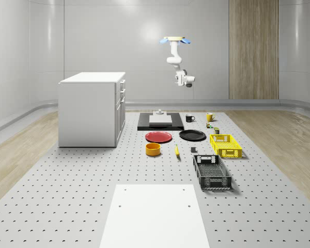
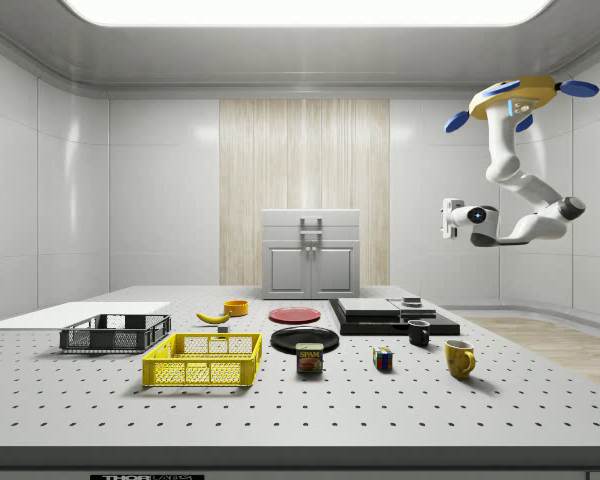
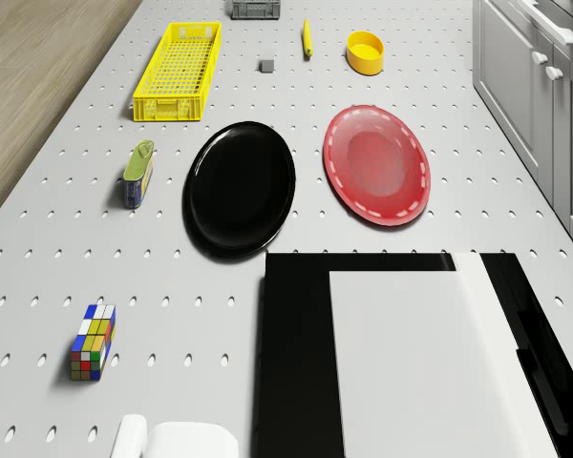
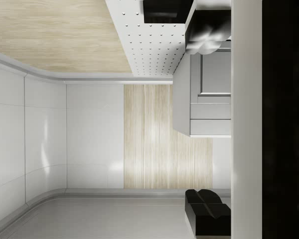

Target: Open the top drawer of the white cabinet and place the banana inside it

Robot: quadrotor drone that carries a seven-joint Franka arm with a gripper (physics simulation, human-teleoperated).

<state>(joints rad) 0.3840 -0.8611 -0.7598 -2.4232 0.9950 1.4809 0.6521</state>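
The white cabinet (image 1: 93, 108) stands on the perforated table at the whole-scene view's left, with its drawers shut (image 2: 311, 232). The banana (image 1: 176, 150) lies flat on the table between a yellow bowl (image 1: 153, 149) and a yellow crate (image 1: 226, 145); it also shows in the side view (image 2: 214, 317) and the drone view (image 3: 307, 38). The drone (image 1: 173, 40) hovers high over the table's far part, above the black slab (image 1: 160, 121). Its arm hangs bent, and the gripper (image 1: 188, 80) (image 2: 448, 218) is in mid-air holding nothing, far above the banana but about level with the cabinet's top.
A red plate (image 3: 377, 164) and a black plate (image 3: 240, 187) lie beside the slab. A black crate (image 1: 212, 172), a tin can (image 3: 138, 174), a colour cube (image 3: 93, 342), a black mug (image 1: 190, 118) and a yellow mug (image 1: 210, 117) stand around. A white sheet (image 1: 154, 214) lies at the front.
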